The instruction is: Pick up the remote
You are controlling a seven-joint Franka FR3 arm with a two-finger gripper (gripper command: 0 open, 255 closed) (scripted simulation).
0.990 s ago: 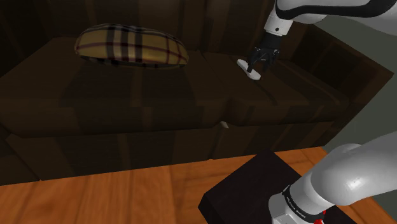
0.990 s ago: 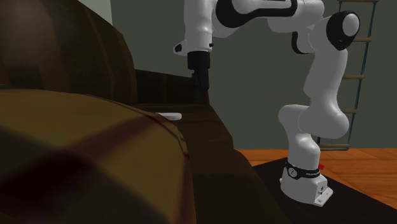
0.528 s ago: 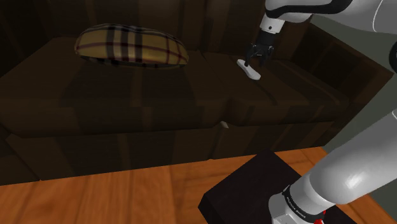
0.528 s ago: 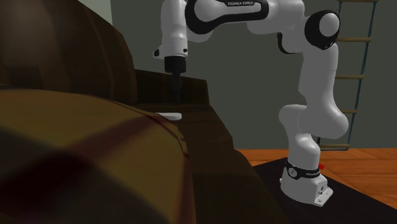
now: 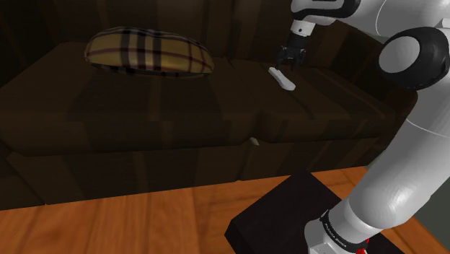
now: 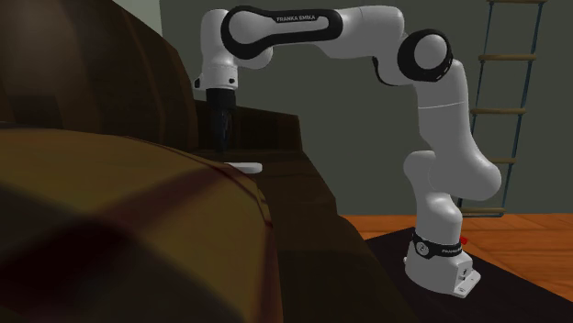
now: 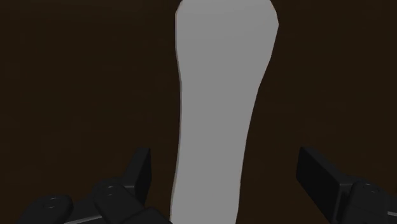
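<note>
Open and touching nothing, the gripper [image 5: 290,63] is being poised at the white remote's [image 5: 282,78] 12 o'clock, shoulder view, so its narrow width is being straddled for clasping.

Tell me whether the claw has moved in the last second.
Yes. In the shoulder view the claw has shifted up and left along the white remote, which lies unmoved on the dark sofa.

- A dark brown sofa [image 5: 159,108] carries the things on its broad seat.
- A tan plaid pillow [image 5: 149,53] lies on the seat by the backrest, toward the shoulder view's left.
- A slim, pale remote [image 5: 282,78] lies flat on the seat toward that view's right, well apart from the pillow.
- The sofa stands on a wooden floor [image 5: 130,220].
</note>
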